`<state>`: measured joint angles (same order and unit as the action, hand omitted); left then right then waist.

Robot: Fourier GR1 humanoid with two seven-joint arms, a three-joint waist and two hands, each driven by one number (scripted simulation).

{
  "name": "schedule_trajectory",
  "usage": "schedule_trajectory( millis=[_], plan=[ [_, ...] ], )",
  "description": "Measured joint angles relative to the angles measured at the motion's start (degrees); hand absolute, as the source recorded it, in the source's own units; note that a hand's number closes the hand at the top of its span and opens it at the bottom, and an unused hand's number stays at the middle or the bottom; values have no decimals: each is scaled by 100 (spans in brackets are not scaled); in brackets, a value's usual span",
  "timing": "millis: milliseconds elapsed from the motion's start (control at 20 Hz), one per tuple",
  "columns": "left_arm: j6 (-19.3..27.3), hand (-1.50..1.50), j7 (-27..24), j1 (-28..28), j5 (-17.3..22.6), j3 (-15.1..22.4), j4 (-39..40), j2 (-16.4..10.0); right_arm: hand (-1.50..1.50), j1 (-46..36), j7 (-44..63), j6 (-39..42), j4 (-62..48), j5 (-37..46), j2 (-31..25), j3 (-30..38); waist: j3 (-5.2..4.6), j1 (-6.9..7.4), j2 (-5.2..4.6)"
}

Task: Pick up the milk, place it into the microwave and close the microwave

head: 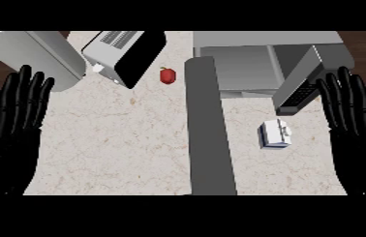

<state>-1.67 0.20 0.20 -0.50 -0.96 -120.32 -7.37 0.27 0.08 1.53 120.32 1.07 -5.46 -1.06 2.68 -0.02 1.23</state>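
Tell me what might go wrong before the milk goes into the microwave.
1. The open door juts out to the left of the milk; lifting the milk may bump it.
2. The milk is small and stands free; a sideways reach may tip it or push it away.
3. The way into the microwave runs past that door, so the hand may catch on it while carrying.

microwave (pixel 265 39): back cut off | grey object (pixel 39 57): left side cut off | milk (pixel 275 134): markings unreadable
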Motion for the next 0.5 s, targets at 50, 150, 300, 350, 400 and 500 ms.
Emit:
schedule_trajectory(
  millis=[50, 150, 300, 350, 400, 500],
  plan=[
    [-9, -150, 48, 7, -6, -5, -81, -26, -150, 7, 4, 40, 30, -93, -10, 35, -55, 3, -22],
    [86, -150, 22, 11, -165, 121, -125, 73, -150, 176, -87, 250, 97, -382, -78, 125, -139, -15, -58],
    [310, -150, -128, 79, -436, 414, -96, 344, -150, 333, -213, 781, 106, -1043, -351, 417, -204, -31, -89],
    [478, -150, -74, 135, -322, 440, -27, 427, -150, 416, -229, 976, 157, -1229, -422, 404, -216, -49, -94],
    [620, -150, -52, 222, -219, 463, 11, 493, -150, 489, -239, 1183, 181, -1476, -541, 494, -227, -56, -97],
    [859, -150, -40, 491, -78, 642, -79, 586, -150, 601, -355, 1527, 99, -1786, -695, 615, -243, -31, -101]
  ],
)
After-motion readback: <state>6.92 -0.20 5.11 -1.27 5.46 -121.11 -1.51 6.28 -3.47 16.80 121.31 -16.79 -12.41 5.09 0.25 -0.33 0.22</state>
